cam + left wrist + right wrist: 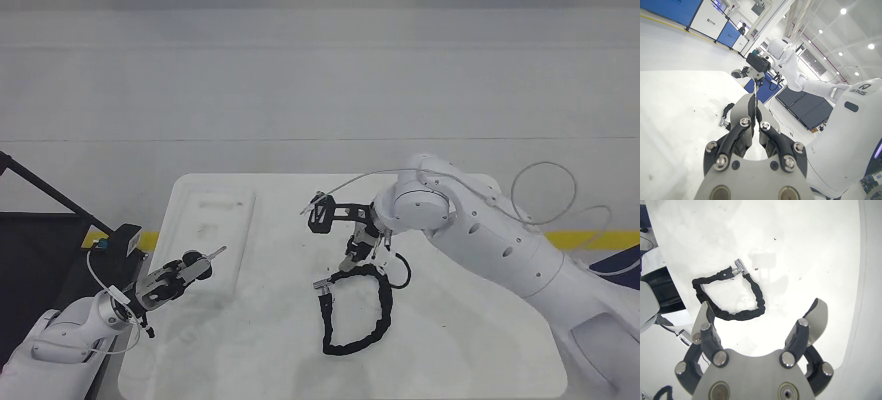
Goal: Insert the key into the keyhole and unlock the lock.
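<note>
A black fabric-covered chain lock (378,312) lies looped on the white table (260,340), its silver lock cylinder (322,286) at the loop's far-left end. My right gripper (358,252) hangs well above the loop's far side. In the right wrist view it (761,311) is open, with the chain (757,294) and cylinder (740,266) on the table below it. My left gripper (193,266) is over the table's left edge, shut on the key (213,253). The key's blade (755,90) sticks out past the fingertips (751,106) toward the lock (726,111).
A shallow rectangular tray (222,215) lies at the table's far left, just beyond the left gripper. A black stand (45,195) and dark panel sit off the table's left side. Bare tabletop lies between the left gripper and the lock.
</note>
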You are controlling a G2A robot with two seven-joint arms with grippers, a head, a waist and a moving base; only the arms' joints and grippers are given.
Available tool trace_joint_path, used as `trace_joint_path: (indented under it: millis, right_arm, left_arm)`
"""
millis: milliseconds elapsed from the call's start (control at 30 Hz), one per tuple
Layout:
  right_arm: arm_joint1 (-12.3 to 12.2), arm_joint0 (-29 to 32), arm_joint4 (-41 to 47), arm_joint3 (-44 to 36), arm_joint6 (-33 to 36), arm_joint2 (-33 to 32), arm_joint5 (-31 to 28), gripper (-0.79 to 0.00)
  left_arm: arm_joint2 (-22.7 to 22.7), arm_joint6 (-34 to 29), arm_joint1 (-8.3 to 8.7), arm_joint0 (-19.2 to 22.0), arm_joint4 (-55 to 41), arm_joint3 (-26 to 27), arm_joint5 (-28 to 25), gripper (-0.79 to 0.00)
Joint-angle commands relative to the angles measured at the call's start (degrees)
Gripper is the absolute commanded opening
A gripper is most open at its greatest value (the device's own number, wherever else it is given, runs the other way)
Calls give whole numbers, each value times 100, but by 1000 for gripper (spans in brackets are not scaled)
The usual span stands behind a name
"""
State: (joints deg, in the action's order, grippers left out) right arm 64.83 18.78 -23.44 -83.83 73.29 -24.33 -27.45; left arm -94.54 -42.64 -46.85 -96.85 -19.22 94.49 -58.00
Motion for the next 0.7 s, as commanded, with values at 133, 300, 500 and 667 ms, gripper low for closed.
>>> trace_joint_path:
  millis: [133, 300, 500, 667]
  right_arm:
    - [-69, 405, -1090, 25, -755, 25, -100, 0]
    - [-97, 638, -1269, 143, -848, 46, -246, 0]
    - [-103, 800, -1376, 216, -837, 64, -412, 0]
    - [-80, 929, -1811, 248, -1076, 99, -322, -68]
  left_arm:
    - [0, 0, 0, 0, 0, 0, 0, -785]
    - [0, 0, 0, 0, 0, 0, 0, -785]
    - [0, 0, 0, 0, 0, 0, 0, -785]
    - [0, 0, 0, 0, 0, 0, 0, -785]
